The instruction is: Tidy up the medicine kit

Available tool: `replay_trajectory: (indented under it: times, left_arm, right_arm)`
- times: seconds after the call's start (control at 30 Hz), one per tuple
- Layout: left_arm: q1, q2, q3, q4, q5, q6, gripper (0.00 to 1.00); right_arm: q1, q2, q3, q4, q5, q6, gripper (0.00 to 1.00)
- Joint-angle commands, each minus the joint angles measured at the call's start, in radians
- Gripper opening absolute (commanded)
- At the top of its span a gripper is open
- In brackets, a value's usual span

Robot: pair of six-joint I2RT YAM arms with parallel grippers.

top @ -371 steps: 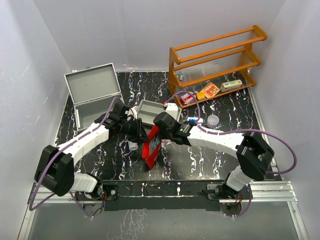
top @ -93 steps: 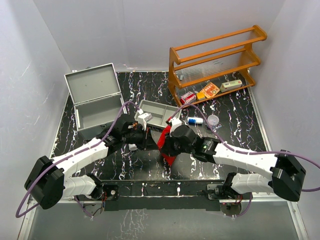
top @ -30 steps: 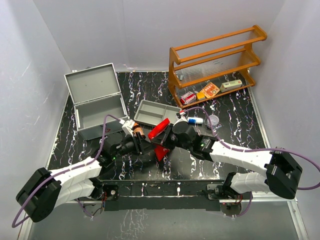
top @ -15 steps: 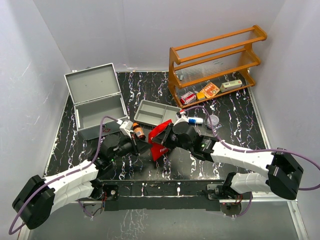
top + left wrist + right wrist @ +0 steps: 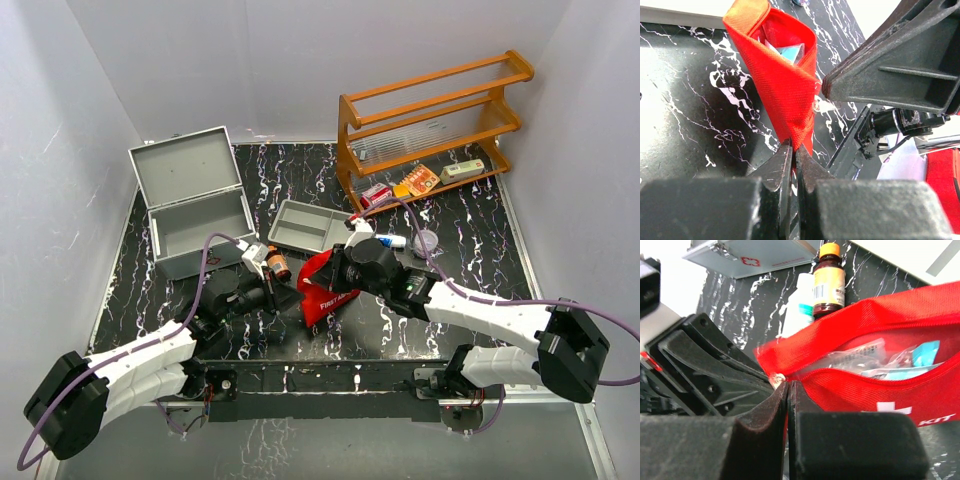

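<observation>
one end of the red pouch [image 5: 324, 286] is pinched by both grippers: left gripper [image 5: 793, 150] closed tight on its lower edge, right gripper [image 5: 788, 388] closed on the zipper end. it gapes open at the table's [image 5: 300, 175] near middle, packets [image 5: 865, 357] inside, amber bottle [image 5: 277, 262] just beside.

marbled table [image 5: 290, 165] — metal case [image 5: 195, 215], tray [image 5: 305, 222], wooden rack [image 5: 347, 130].
</observation>
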Motion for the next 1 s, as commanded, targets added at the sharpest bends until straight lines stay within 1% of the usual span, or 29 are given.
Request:
replay_trajectory:
  times: [0.0, 0.1, 0.2, 0.23, 0.4, 0.47, 0.53, 0.67, 0.8, 0.87, 0.97]
  left_arm:
    - [0.0, -0.029, 0.019, -0.011, 0.018, 0.036, 0.0]
    - [0.0, -0.031, 0.027, -0.027, 0.015, 0.047, 0.0]
    - [0.0, -0.032, 0.039, -0.042, 0.016, 0.068, 0.0]
    - [0.0, -0.031, 0.048, -0.055, 0.016, 0.077, 0.0]
    - [0.0, -0.031, 0.093, -0.13, 0.023, 0.13, 0.0]
    - [0.0, -0.03, 0.11, -0.153, 0.03, 0.147, 0.0]
    - [0.0, -0.029, 0.122, -0.168, 0.038, 0.16, 0.0]
    - [0.0, -0.027, 0.134, -0.178, 0.057, 0.175, 0.0]
    - [0.0, -0.024, 0.135, -0.177, 0.071, 0.181, 0.0]
    - [0.0, -0.023, 0.136, -0.177, 0.074, 0.183, 0.0]
    - [0.0, -0.024, 0.137, -0.175, 0.078, 0.184, 0.0]
  right_arm:
    - [-0.016, -0.039, 0.007, 0.027, 0.0, -0.222, 0.0]
    - [-0.016, -0.057, 0.006, 0.032, -0.045, -0.298, 0.0]
    - [-0.016, -0.057, 0.012, 0.026, -0.086, -0.332, 0.0]
    - [-0.016, -0.052, 0.017, 0.019, -0.098, -0.333, 0.03]
    - [-0.013, -0.007, 0.064, -0.023, -0.175, -0.332, 0.28]
    - [-0.003, 0.003, 0.073, -0.029, -0.172, -0.329, 0.35]
    - [0.01, 0.009, 0.077, -0.028, -0.163, -0.326, 0.39]
    - [0.025, 0.029, 0.094, -0.023, -0.14, -0.319, 0.41]
    - [0.032, 0.077, 0.135, -0.03, -0.125, -0.324, 0.4]
    - [0.036, 0.098, 0.152, -0.036, -0.107, -0.325, 0.38]
    - [0.036, 0.113, 0.162, -0.046, -0.069, -0.322, 0.32]
